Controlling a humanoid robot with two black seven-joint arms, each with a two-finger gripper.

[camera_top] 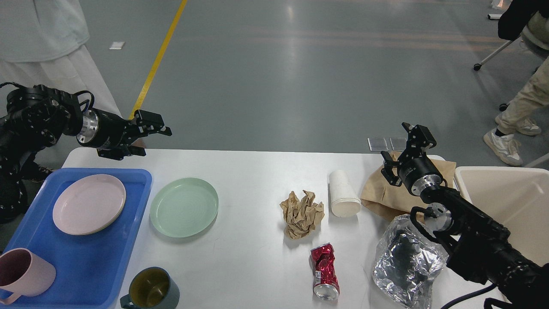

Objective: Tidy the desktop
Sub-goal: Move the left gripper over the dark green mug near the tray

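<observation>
The desk [248, 266] fills the lower part of the head view, white with rounded corners, and it's pretty cluttered. The left pincer [151, 132] hangs over the desk's far left corner, pointing right, fingers wide open with nothing between them, touching nothing. The right pincer [407, 148] is up over the brown paper bag [386, 195] near the far right edge; its fingers look spread and nothing is in them, and it's not clear whether it's touching the bag.

On the desk: a blue tray [90, 266] at the left with a pink plate [89, 204] and a pink mug [23, 274] in it, a green plate [184, 207] just beside the tray, and a dark green mug [150, 288] at the front edge. Mid-desk there's a crumpled brown paper [302, 213], a white paper cup [343, 194] on its side, a crushed red can [324, 270], and a crinkled silver foil bag [405, 262]. A beige bin [506, 201] sits at the right end.

Beyond is grey floor with a yellow line [158, 58]. The left arm reaches in roughly level; the right arm rises diagonally from the lower right corner.
</observation>
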